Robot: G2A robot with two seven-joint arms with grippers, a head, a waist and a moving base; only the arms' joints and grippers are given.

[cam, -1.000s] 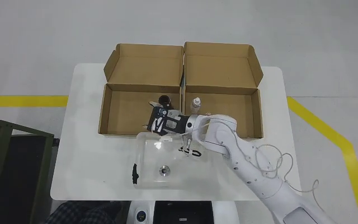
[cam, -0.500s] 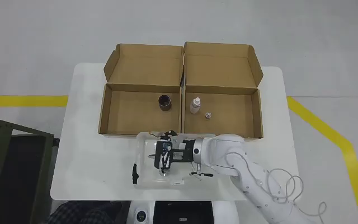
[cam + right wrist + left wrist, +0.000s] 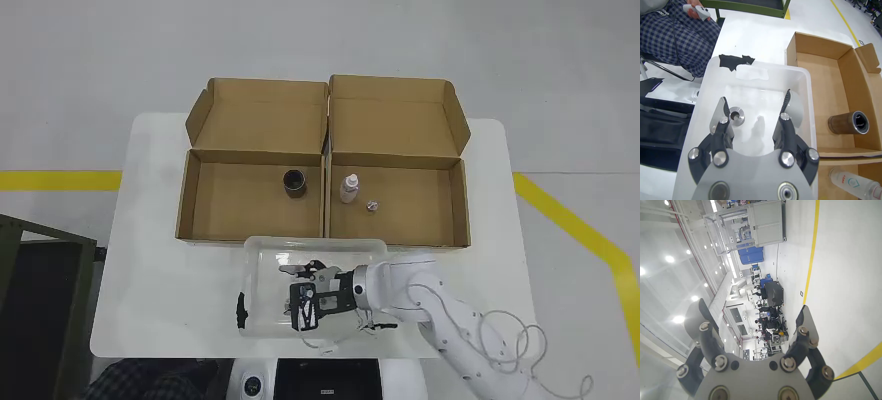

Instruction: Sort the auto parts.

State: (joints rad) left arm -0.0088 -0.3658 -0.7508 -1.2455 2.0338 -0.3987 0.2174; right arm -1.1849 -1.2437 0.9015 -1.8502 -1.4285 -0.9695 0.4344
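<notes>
Hovering low in clear tray (image 3: 776,66), we hold right gripper (image 3: 755,95) wide open, empty, ready to straddle metal ring (image 3: 736,116); ring lies on tray floor, toward edge away from cardboard box (image 3: 821,85), just beside one finger.

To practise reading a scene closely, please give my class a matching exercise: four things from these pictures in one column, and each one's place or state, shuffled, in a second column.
Things:
1. linear bearing
2. small bottle
3. metal bushing
4. right gripper

Places or states:
A. open, over the clear bin
B. in the right cardboard box, beside a small metal part
C. lying on the clear bin's floor
D. alone in the left cardboard box

Pairs: 1-D, 2-B, 3-C, 4-A.
</notes>
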